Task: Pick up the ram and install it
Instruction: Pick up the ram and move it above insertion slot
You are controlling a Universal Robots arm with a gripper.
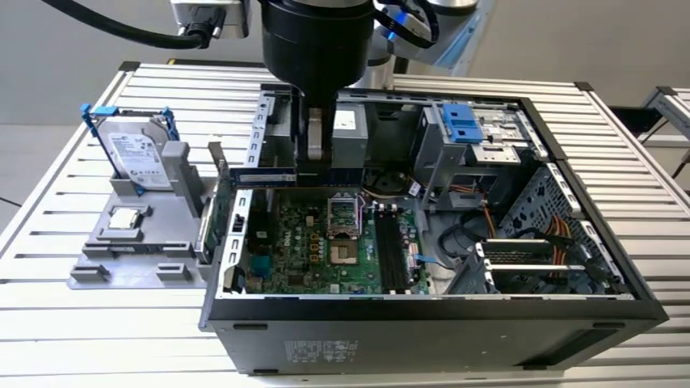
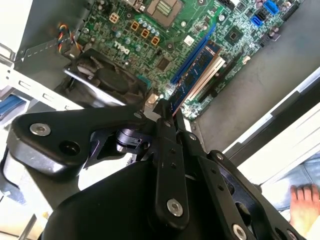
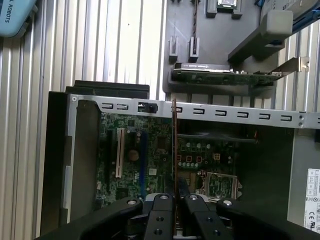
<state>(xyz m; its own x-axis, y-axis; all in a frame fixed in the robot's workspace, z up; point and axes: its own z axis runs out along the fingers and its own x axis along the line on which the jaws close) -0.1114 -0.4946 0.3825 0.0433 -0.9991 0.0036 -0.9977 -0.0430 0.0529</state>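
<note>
Status: the ram [image 2: 197, 75] is held by the end effector [image 2: 167, 111], whose fingers are clamped on the middle part of the stick. The rest of it juts out free and is held on edge, as seen in both wrist views. In the exterior view the stick is seen over the open computer case [image 1: 431, 323]. It hangs above the motherboard [image 1: 313, 242], and one end points toward the exterior view's left, near the case wall on the side of the grey holder [image 1: 119, 250].

Pick-up: judged done. The ram is clear of the holder on the tabletop [image 1: 44, 323]. The hard drive [image 1: 140, 158] stands there, the small silver processor chip [image 1: 126, 217] lies there, and the green card [image 3: 225, 77] sits there.

Install: judged not done. The stick is not seated in anything, and a gap is seen between it and the board. The long black slots [image 1: 389, 250] (taken to be the memory slots) hold no stick and lie apart from the ram, toward the exterior view's right.

Note: a person's hand [image 2: 302, 205] is seen outside the case, well apart from the end effector
</note>
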